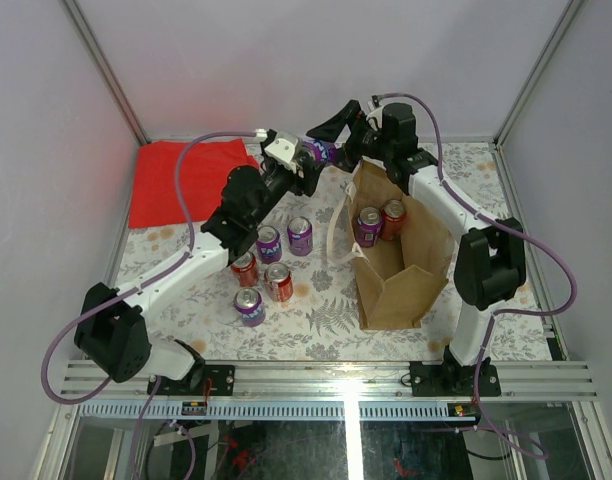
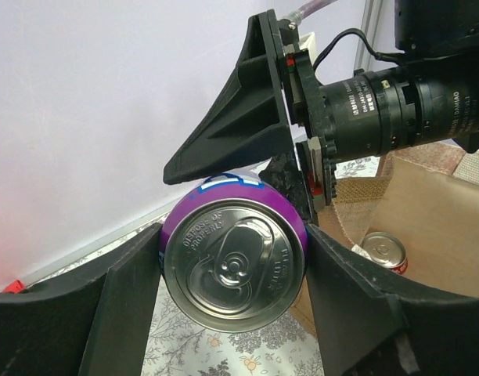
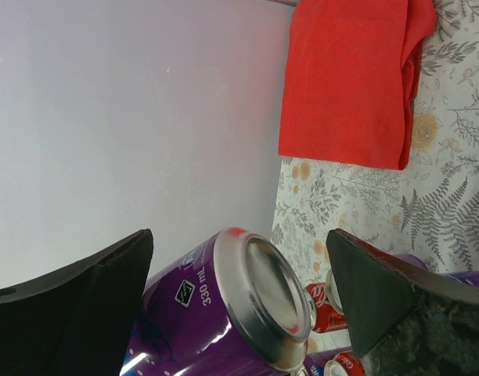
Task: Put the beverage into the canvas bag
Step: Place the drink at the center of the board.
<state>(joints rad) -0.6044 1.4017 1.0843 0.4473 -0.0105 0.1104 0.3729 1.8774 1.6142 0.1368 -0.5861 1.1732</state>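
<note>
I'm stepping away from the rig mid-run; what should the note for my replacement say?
Left gripper: shut on the purple can, in the air near the far rim of the canvas bag.
Right gripper: open, fingers either side of that can.
Bag upright, two cans inside.
Five cans stand on the table.
Left: bag the held can, probably the rest.

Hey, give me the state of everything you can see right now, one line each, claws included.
Left claw: shut on the purple can.
Purple can: unopened, held off the table.
Right claw: open, straddling that can.
Canvas bag: upright, mouth open, two cans inside.
Cans on the table: five, all upright.
Red cloth: lying on the table.
</note>
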